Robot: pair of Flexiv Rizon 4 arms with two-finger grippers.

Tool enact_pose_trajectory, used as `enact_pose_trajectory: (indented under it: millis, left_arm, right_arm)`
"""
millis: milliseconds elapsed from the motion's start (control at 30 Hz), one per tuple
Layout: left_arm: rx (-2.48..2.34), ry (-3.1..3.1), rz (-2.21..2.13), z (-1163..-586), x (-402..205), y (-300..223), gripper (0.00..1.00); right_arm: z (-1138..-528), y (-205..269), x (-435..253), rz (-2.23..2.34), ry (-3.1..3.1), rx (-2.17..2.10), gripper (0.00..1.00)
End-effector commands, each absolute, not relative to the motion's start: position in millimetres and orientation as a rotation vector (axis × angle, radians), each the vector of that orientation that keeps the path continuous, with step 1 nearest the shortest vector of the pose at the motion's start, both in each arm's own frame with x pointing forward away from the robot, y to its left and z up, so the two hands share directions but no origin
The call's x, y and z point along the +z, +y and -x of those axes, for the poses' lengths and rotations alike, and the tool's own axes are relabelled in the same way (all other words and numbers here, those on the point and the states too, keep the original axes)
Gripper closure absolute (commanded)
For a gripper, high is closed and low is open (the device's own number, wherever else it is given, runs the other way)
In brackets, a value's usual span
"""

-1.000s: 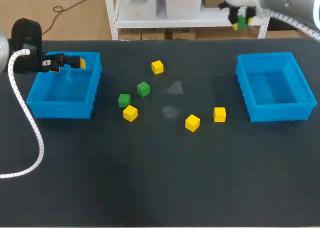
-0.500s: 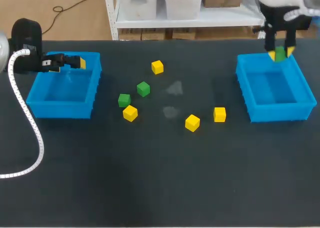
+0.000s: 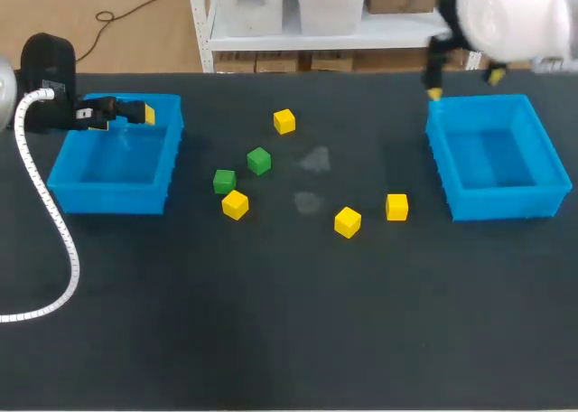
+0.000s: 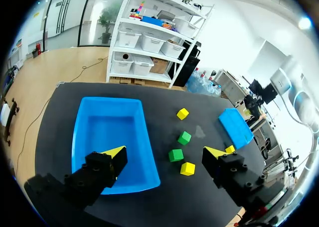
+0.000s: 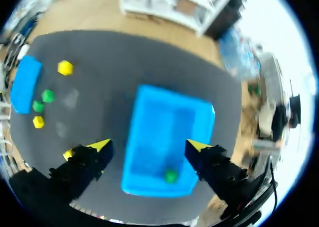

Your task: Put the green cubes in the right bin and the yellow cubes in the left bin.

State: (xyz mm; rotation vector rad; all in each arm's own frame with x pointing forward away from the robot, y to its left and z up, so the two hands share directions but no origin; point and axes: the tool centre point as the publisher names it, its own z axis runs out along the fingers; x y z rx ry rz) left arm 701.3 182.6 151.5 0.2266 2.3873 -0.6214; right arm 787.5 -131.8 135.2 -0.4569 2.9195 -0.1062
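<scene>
Where the black table (image 3: 289, 340) lies nearest the robot, the middle yellow cube (image 3: 348, 221), the right yellow cube (image 3: 396, 207) and the left yellow cube (image 3: 235, 204) rest apart. Behind them sit the near green cube (image 3: 224, 181) and the far green cube (image 3: 258, 160), then the far yellow cube (image 3: 284, 121). The left gripper (image 4: 164, 153) hangs at the far rim of the left blue plastic bin (image 3: 108, 200), fingers spread wide, empty. The right gripper (image 5: 149, 146), also spread and empty, hangs above the right blue plastic bin (image 5: 164, 127), where a third green cube (image 5: 171, 175) lies by one wall.
</scene>
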Motion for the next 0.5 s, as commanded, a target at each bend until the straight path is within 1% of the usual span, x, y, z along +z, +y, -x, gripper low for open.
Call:
enact_pose_trajectory:
  millis: [33,233,433,500]
  left_arm:
    - [-0.634,2.377,-0.231,-700,150,185,0.0]
    - [-0.634,2.377,-0.231,-700,150,185,0.0]
    - [-0.634,2.377,-0.231,-700,150,185,0.0]
    - [-0.634,2.377,-0.231,-700,150,185,0.0]
  right_arm:
    - [-811,-70,126,0.619,2.749,-0.081,0.0]
    - [-835,12,120,0.826,2.711,-0.013,0.0]
    - [-821,81,108,1.069,2.661,0.025,0.0]
    - [-817,96,101,1.108,2.665,0.028,0.0]
